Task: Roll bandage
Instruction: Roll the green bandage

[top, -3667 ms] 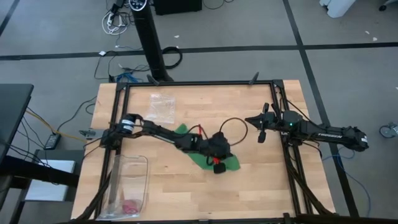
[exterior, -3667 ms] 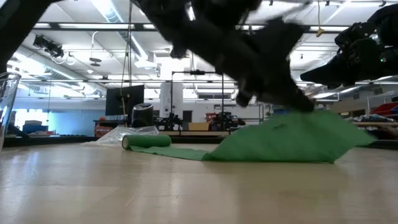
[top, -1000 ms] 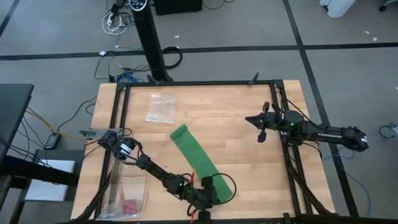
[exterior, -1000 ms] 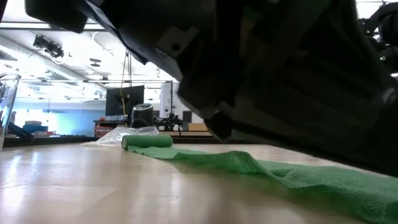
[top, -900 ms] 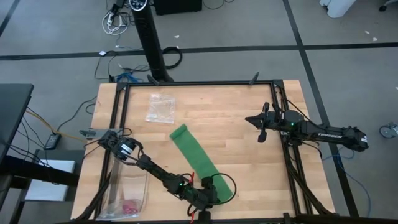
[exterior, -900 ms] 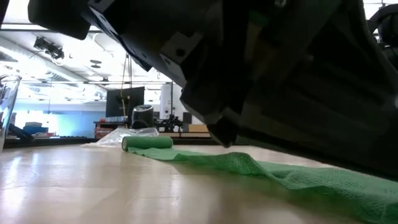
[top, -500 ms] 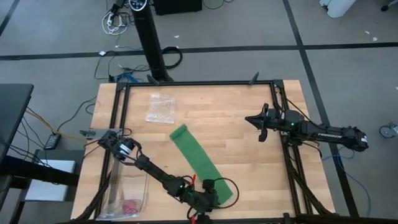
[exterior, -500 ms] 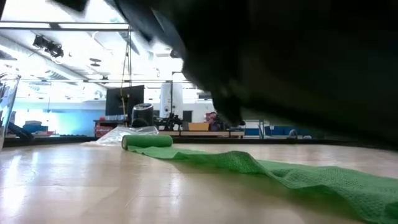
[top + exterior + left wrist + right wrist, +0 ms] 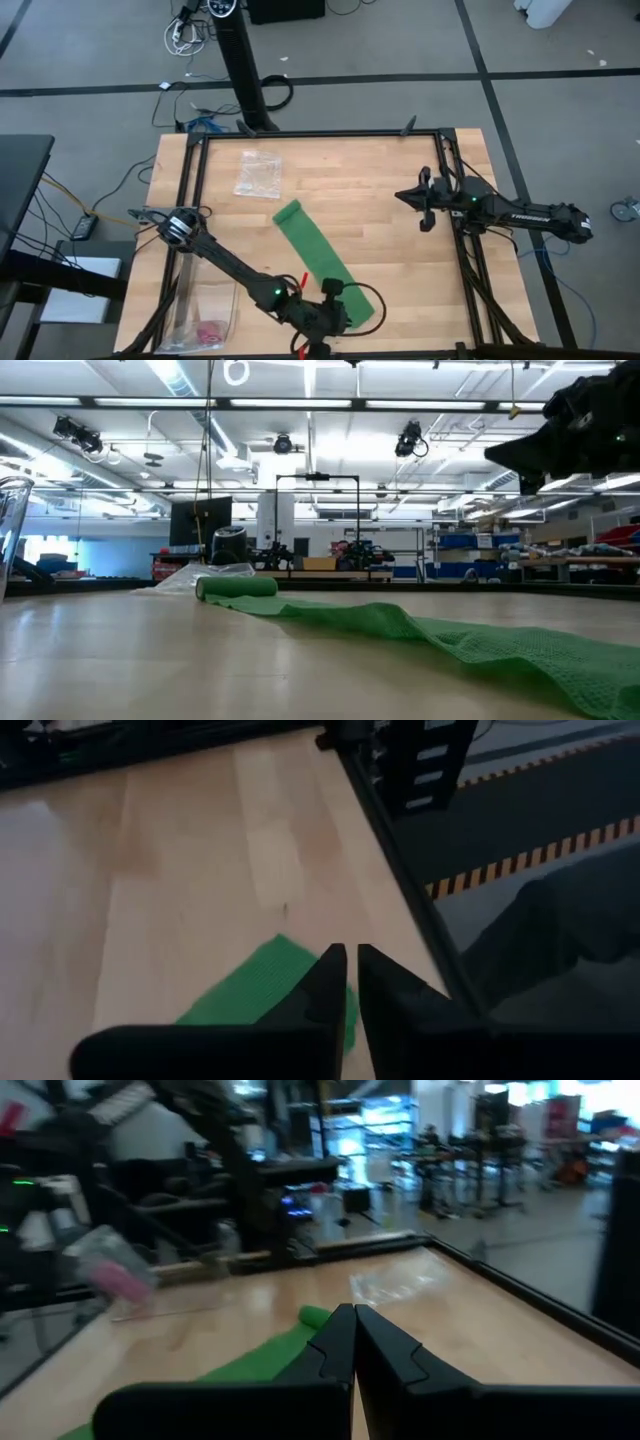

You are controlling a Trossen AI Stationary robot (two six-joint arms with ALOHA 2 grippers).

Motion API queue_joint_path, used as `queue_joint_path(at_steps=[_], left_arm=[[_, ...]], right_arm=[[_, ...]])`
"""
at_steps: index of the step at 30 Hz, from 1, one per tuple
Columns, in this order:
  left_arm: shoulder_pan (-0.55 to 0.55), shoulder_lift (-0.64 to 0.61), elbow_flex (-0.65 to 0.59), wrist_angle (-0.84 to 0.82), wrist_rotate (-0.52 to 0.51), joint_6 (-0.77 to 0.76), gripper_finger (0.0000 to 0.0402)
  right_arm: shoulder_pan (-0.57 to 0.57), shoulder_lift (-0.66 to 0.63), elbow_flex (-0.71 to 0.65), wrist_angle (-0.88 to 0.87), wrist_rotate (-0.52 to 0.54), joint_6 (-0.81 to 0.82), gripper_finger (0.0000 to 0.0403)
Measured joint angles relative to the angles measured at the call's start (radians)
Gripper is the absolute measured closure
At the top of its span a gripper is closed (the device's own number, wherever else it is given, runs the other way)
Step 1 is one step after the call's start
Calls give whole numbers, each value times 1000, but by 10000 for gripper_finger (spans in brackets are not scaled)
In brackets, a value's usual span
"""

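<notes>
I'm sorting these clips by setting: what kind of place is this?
Most likely a robotics lab or workshop hall: strip ceiling lights, other framed rigs and shelving stand beyond the wooden table, where a green bandage lies.

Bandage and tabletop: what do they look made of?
Bandage: thin woven or knit fabric, bright green, matte. The low view shows an open mesh texture, and it lies in soft ripples with a small rolled end at the far side; probably stretchy, though that cannot be seen. Tabletop: light wood, apparently butcher-block planks with visible grain and seams, with a slight satin sheen reflecting the ceiling lights.
</notes>
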Motion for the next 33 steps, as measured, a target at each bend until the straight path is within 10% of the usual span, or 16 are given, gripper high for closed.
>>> queue_joint_path(at_steps=[15,25,33], left_arm=[[26,-5,-80,96,-38,5,395],[96,-6,-290,579,32,-8,395],[107,-190,-511,550,-281,-259,396]], right_arm=[[25,47,0,35,-212,4,399],[65,150,0,79,-227,-21,398],[100,205,3,95,-205,-24,371]])
